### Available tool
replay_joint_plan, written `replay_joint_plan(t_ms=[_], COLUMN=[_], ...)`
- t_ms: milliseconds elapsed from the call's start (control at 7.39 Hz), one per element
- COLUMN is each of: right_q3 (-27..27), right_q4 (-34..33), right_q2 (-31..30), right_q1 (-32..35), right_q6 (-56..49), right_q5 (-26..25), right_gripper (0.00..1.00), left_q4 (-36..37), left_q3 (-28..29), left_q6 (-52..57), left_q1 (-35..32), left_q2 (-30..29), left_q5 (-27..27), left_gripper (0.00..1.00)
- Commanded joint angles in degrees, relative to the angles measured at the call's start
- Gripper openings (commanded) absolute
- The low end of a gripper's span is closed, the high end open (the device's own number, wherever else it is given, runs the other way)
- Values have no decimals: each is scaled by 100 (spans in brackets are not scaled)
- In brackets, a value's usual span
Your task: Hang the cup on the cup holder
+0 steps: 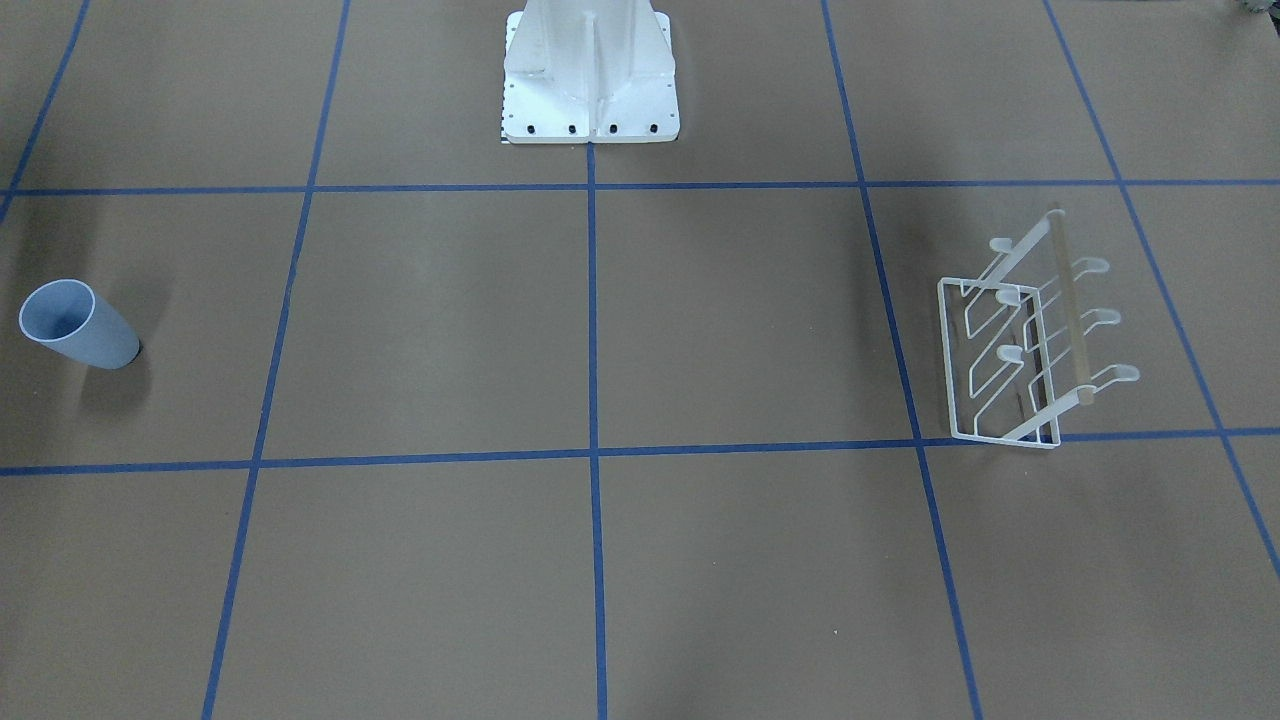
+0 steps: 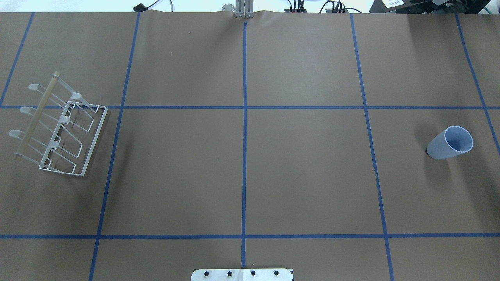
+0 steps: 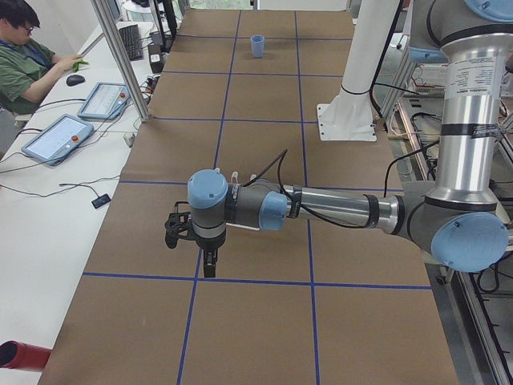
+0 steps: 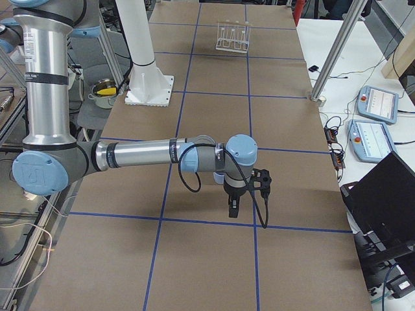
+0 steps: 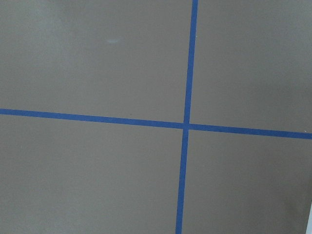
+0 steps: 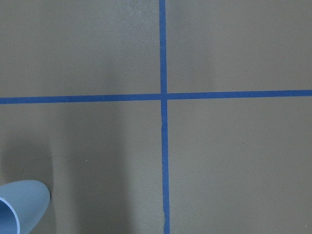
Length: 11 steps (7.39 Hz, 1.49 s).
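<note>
On the robot's right of the robot base (image 2: 242, 275), well apart from it, the cup (image 2: 449, 142) stands on the desk (image 2: 304, 175), upright with its mouth up. Nothing touches it.

The cup holder (image 2: 58, 125) sits on the robot's left of the base, about as far out, and stands free on its rectangular frame. Its prongs (image 1: 1105, 316) angle upward and its wooden rod (image 1: 1068, 300) runs across the top.

Judgement on layout: with cup and rack on opposite sides of the base, the cup has to cross the base's midline before it can be hung. The cup is on the right arm's side, so that arm looks best placed to fetch it. It will have to be turned mouth-down to seat on a prong.

The right pincer (image 4: 232, 208) hangs pointing down over bare desk on the right of the base. Its wrist view catches the cup only at the lower-left corner, so it is near the cup, not over it. The left pincer (image 3: 210, 269) hangs pointing down on the left of the base, and its wrist view shows only desk and blue tape. Both pincers appear in the side views alone, so I cannot tell whether their fingers are apart or together. Neither seems to carry anything.

Count:
- cup: 1
- cup holder: 1
- prongs: 6, all bare
- wooden rod: 1
- arms: 2
- pincers: 2

Task not yet begun.
</note>
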Motion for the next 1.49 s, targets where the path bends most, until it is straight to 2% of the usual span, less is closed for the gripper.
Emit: replay_joint_plan(t_ms=[0, 812, 1083, 1353], right_q3=[28, 55, 72, 168], right_q4=[0, 18, 62, 62], right_q2=[-7, 28, 211, 317], right_q1=[0, 0, 0, -314], right_q6=[0, 8, -70, -79], right_q5=[-13, -31, -30, -22], right_gripper=[100, 100, 100, 100], left_q4=[0, 9, -35, -314], left_q3=[-3, -29, -230, -301], left_q6=[-1, -19, -54, -89], left_q1=[0, 0, 0, 349], left_q2=[-11, -55, -55, -125], left_q5=[0, -52, -70, -70], left_gripper=[99, 99, 99, 99])
